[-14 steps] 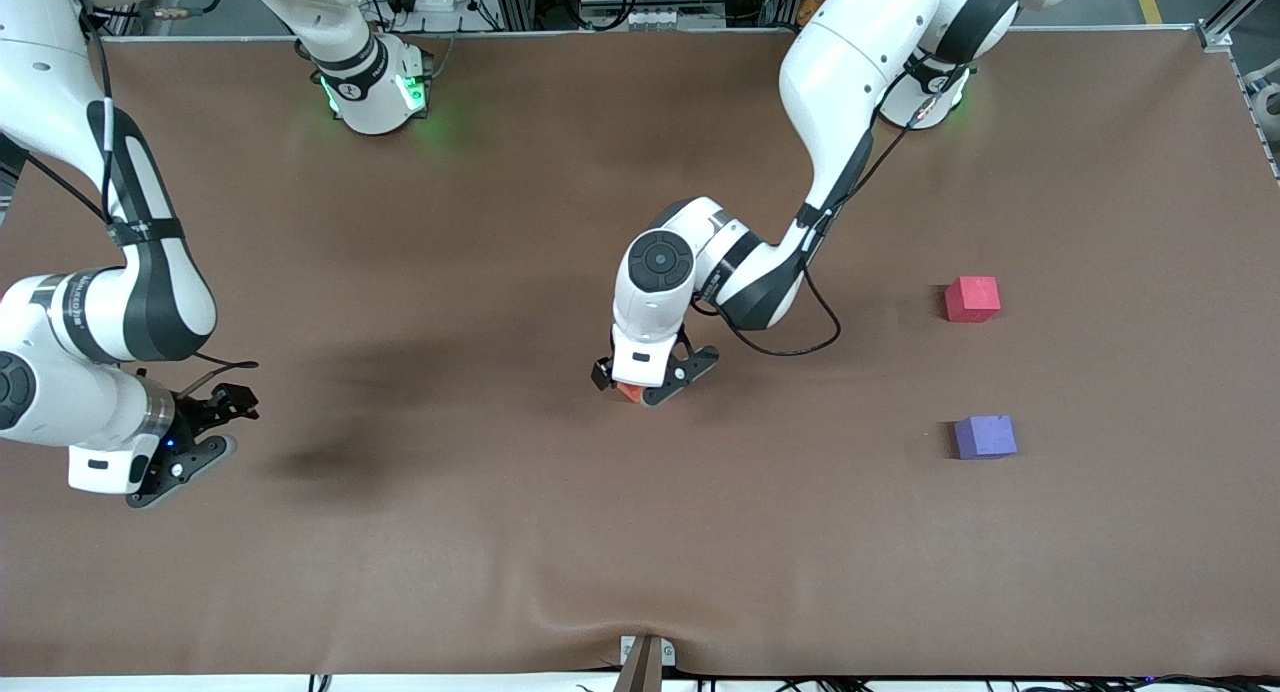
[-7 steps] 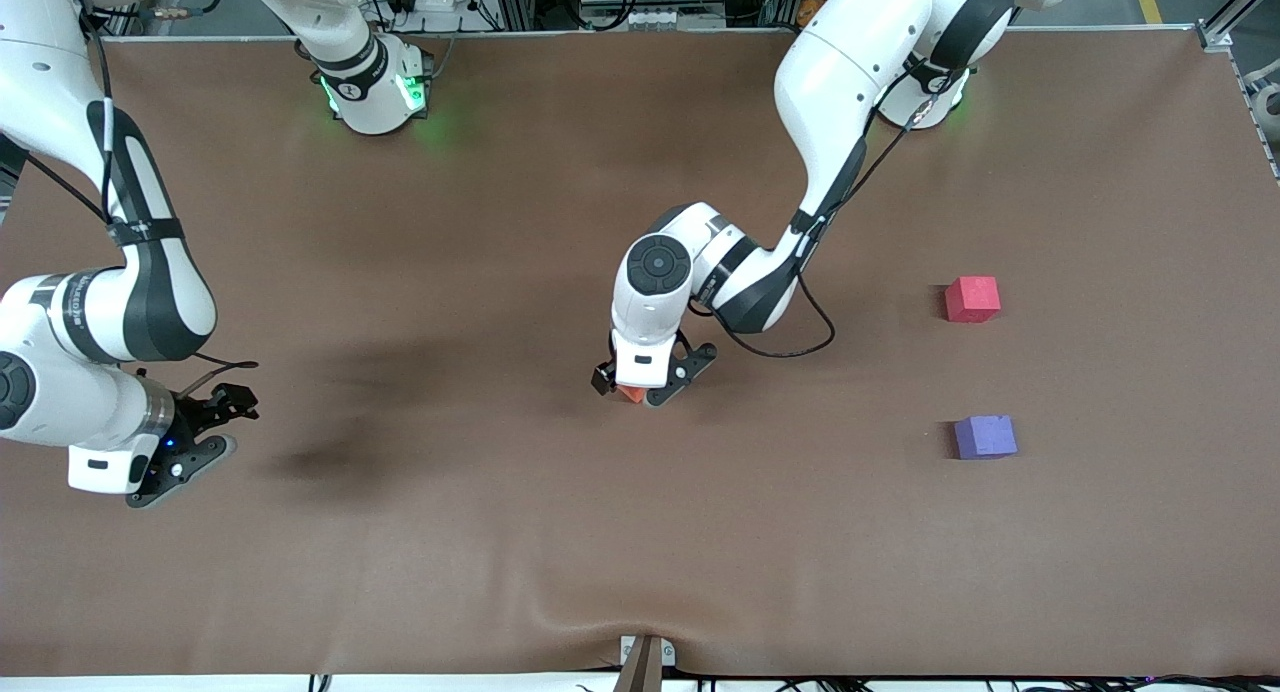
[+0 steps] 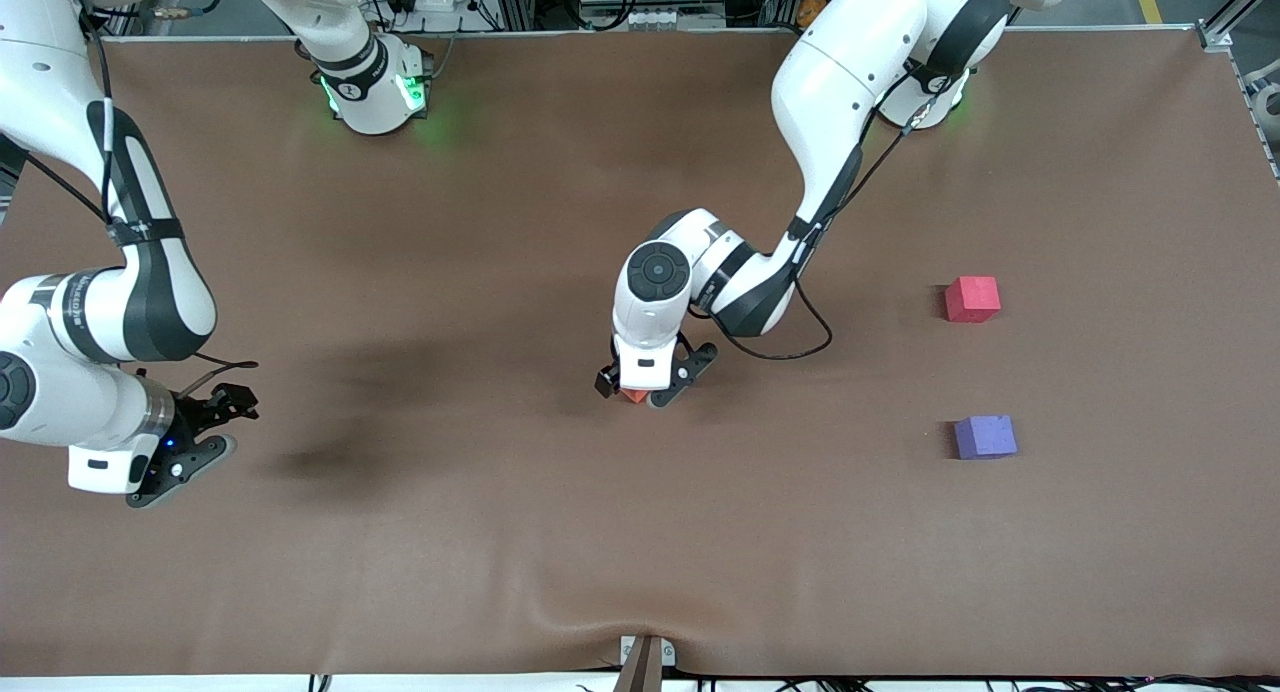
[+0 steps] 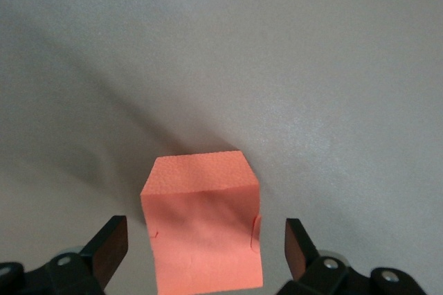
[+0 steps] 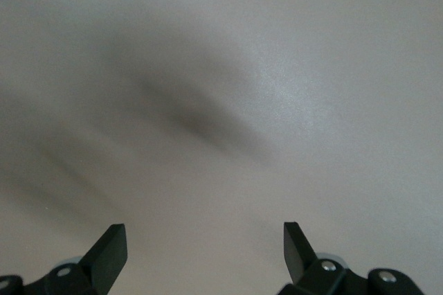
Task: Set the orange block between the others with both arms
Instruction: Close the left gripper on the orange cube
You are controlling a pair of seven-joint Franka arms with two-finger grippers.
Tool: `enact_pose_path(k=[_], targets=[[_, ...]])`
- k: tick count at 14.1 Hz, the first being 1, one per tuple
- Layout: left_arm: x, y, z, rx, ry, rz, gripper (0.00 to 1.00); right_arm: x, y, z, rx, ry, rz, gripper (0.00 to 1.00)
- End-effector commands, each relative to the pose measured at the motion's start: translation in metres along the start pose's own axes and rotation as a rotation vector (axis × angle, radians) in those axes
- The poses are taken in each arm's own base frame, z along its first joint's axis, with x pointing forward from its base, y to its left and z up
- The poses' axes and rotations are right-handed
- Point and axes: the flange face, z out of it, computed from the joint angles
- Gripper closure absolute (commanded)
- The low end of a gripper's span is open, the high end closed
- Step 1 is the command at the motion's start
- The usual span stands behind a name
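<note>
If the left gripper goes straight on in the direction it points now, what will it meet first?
Probably the orange block. The left gripper points down at the table, open, with the block between its fingers and gaps on both sides. Going on, it would likely straddle the block and then reach the table.

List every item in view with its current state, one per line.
orange block: on the table mid-way along it, between the open fingers of the left gripper, gaps either side, not gripped.
left gripper: open, low around the orange block.
right gripper: open, holding nothing, waiting over the table at the right arm's end.
red-pink cube: resting on the table, untouched.
purple cube: resting on the table, nearer the front camera than the red-pink cube.
</note>
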Motion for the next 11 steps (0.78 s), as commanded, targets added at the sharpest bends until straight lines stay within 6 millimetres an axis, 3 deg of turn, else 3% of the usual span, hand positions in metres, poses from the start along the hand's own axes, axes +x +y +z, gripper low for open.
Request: enact_pose_path(k=[1, 2, 3, 5, 6, 7, 8, 9, 11], targets=[[-0.002, 0.004, 0.009, -0.009, -0.009, -0.020, 0.00, -0.004, -0.003, -0.004, 0.008, 0.007, 0.017, 0.00], [-0.001, 0.004, 0.009, -0.009, -0.008, -0.016, 0.04, -0.004, -0.003, -0.004, 0.008, 0.007, 0.017, 0.00], [-0.002, 0.003, 0.011, -0.006, -0.009, -0.013, 0.28, -0.004, -0.003, -0.004, 0.008, 0.007, 0.017, 0.00], [-0.001, 0.003, 0.012, -0.010, -0.009, -0.011, 0.64, -0.004, -0.004, -0.004, 0.007, 0.007, 0.015, 0.00], [0.000, 0.004, 0.012, -0.019, -0.007, -0.011, 0.82, -0.004, -0.004, -0.004, 0.008, 0.007, 0.017, 0.00], [0.001, 0.004, 0.012, -0.022, -0.004, 0.011, 0.93, -0.004, -0.003, -0.004, 0.008, 0.007, 0.017, 0.00], [0.001, 0.006, 0.005, -0.029, -0.003, 0.036, 1.00, -0.004, -0.003, -0.004, 0.008, 0.007, 0.017, 0.00], [0.005, 0.008, -0.007, -0.042, -0.001, 0.041, 1.00, -0.004, -0.003, -0.005, 0.007, 0.008, 0.017, 0.00], [0.017, 0.015, -0.048, -0.084, 0.016, 0.071, 1.00, -0.004, -0.004, -0.005, 0.007, 0.008, 0.016, 0.00]])
